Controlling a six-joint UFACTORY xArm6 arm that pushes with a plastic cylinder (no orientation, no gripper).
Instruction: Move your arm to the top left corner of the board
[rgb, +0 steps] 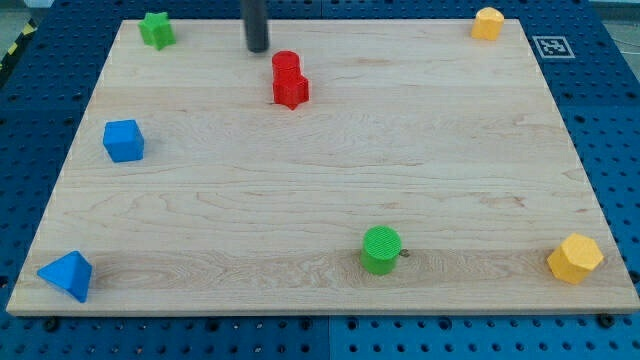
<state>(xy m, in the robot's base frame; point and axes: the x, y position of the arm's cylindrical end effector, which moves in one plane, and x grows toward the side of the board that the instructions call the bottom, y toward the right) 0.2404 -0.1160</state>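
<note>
My tip (258, 48) is a bare rod, no hand, holding nothing. It sits on the far side of the surface (330, 180), just left of the red blocks (289, 80). The green star (156, 29) occupies the far-left corner, so slide left and stop short of it.

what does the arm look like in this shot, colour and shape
Only a straight, dark grey to black rod shows, round in section, plain and smooth, entering from the view's top. No cables, markings or end effector jaws are visible. My tip is blunt and sits on the board, just to the upper left of the red blocks.
</note>
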